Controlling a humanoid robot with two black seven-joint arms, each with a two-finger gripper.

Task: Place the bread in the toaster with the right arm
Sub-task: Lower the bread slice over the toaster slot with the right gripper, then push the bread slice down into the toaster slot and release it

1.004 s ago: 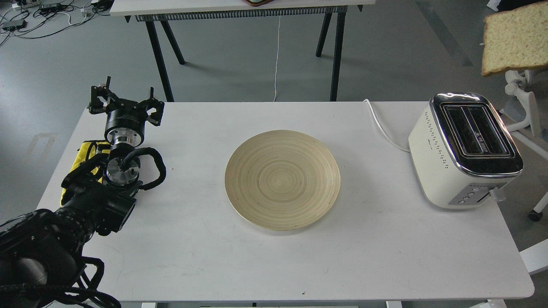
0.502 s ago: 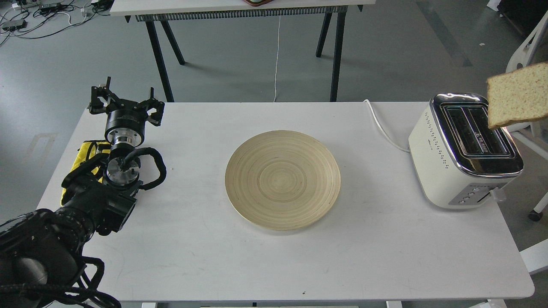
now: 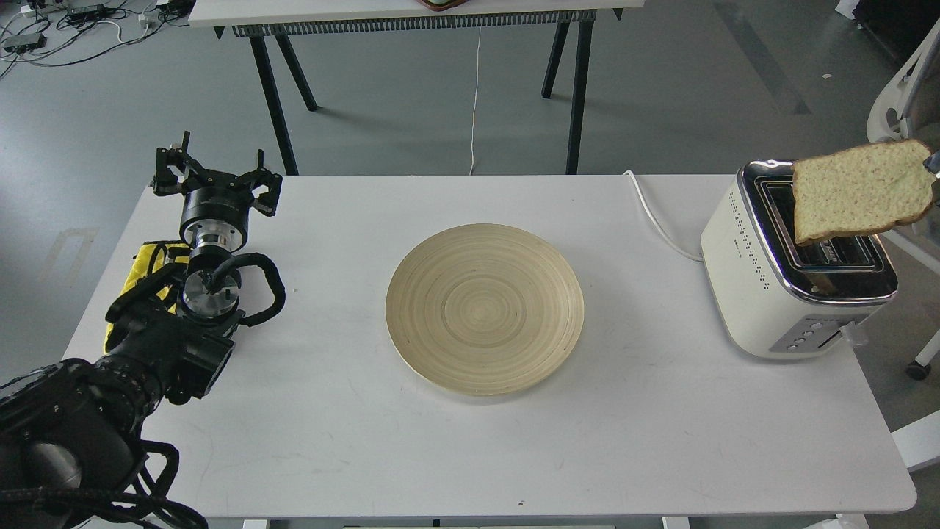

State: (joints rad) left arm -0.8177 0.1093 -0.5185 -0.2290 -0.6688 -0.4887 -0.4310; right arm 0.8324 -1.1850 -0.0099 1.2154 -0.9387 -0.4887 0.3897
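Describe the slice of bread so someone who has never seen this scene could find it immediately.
Start at the cream-white boxy toaster with chrome top on the white table's right end. Above its black slots, in the air, is a pale tan, porous squarish bread slice with brown crust, the only food in view.

A robotics lab or test room. The white table (image 3: 470,441) stands on a bare grey concrete floor (image 3: 411,103). Beyond it, a second table on black trestle legs (image 3: 279,95) fills the far side, and loose cables and power adapters (image 3: 81,22) lie on the floor to its far left.
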